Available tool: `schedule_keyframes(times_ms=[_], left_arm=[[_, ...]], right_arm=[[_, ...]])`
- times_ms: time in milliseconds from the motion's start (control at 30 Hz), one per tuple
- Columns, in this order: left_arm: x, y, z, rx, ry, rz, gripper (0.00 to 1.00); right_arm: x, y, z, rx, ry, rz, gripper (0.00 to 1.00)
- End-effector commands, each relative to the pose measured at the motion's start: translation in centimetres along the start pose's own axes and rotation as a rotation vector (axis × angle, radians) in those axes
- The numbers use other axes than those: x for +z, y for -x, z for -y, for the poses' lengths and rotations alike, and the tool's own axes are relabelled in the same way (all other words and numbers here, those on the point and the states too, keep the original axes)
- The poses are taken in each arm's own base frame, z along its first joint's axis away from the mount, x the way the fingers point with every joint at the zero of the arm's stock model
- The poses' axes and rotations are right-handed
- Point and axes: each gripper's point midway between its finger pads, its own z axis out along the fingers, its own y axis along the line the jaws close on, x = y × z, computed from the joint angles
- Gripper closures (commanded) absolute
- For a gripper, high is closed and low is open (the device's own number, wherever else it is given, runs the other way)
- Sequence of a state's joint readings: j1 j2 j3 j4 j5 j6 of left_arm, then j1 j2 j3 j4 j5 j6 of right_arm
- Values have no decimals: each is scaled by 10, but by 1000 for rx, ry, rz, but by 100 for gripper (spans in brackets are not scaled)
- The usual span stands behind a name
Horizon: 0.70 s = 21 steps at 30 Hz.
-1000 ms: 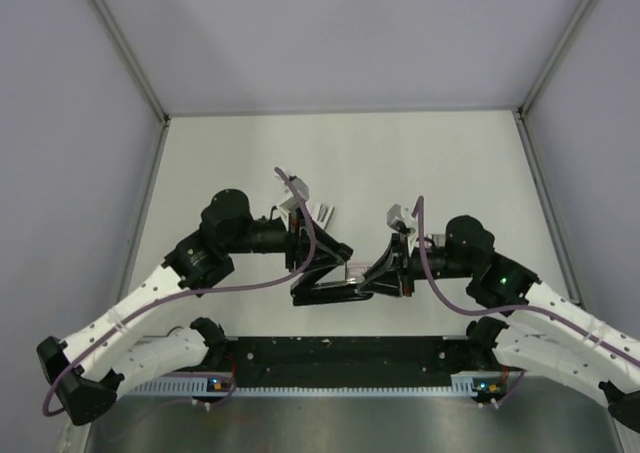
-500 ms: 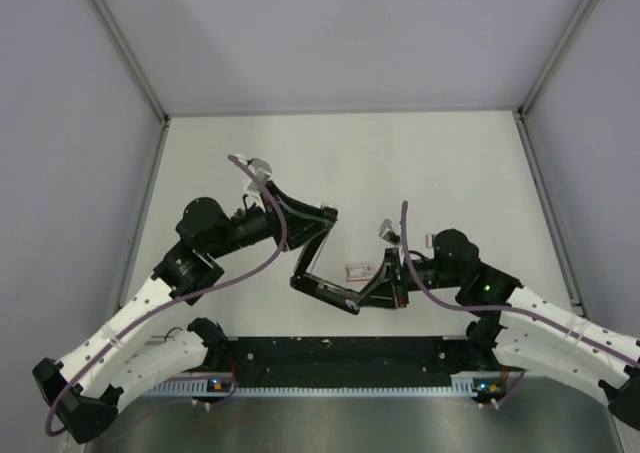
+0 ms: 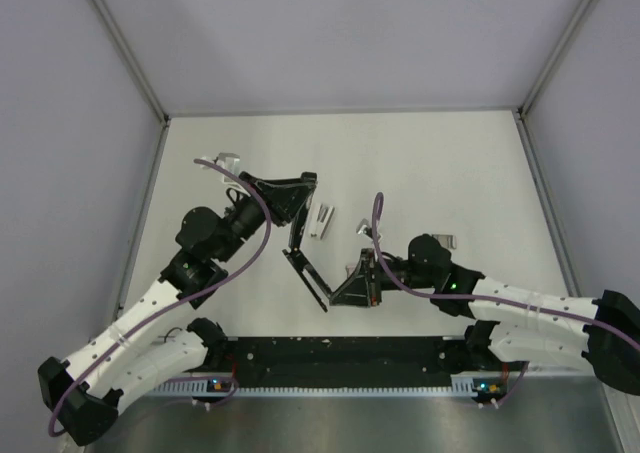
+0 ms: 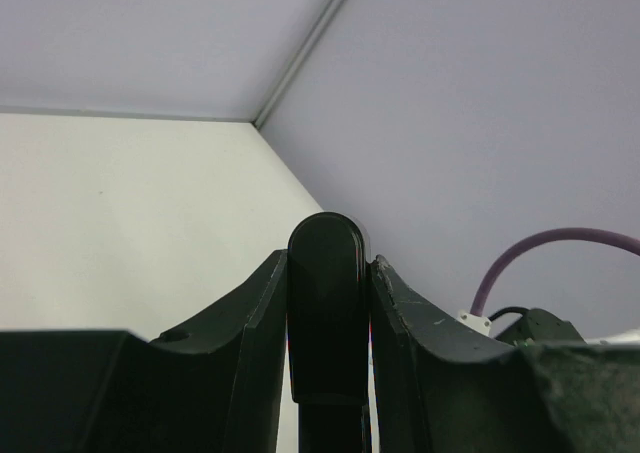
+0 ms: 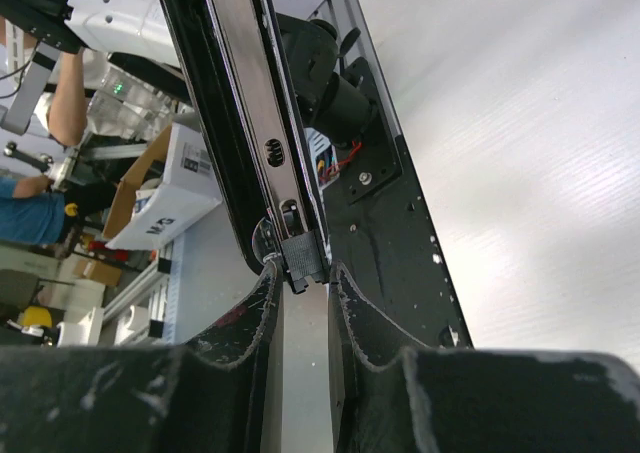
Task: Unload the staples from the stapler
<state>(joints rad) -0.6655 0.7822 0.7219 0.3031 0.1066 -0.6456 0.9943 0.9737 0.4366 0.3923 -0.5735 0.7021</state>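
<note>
Wide-open black stapler (image 3: 305, 278), left gripper (image 4: 328, 273) clamped on its upper arm, right gripper (image 5: 303, 271) clamped on its base; staples indiscernible.

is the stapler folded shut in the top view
No, the stapler stands open in a V, one arm in the left gripper, one in the right gripper.

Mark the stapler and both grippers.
stapler (image 5: 245, 93), right wrist view, on its silvery rail.
left gripper (image 4: 328, 265), left wrist view, midway between its fingertips.
right gripper (image 5: 303, 271), right wrist view, midway between its fingertips.
</note>
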Motion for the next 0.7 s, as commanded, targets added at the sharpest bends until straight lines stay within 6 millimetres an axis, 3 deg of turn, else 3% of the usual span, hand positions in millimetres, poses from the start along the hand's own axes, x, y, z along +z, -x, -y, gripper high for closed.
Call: schedule_keyframes(times_ms=[0,167,367,667], left_arm=[[4,25,-42,15,192,166,100],[-7,13,-71,22,306,171,100],[-20,6,-92,69,412,148,100],[-42,-5,-118,135,546,99,100]], right_arm=[[18,30,-28,-33,107,96,100],[39,38,-23,24,107,99,100],[62,49,-11,81,77,114,100],[96,41,13,191,64,59,100]])
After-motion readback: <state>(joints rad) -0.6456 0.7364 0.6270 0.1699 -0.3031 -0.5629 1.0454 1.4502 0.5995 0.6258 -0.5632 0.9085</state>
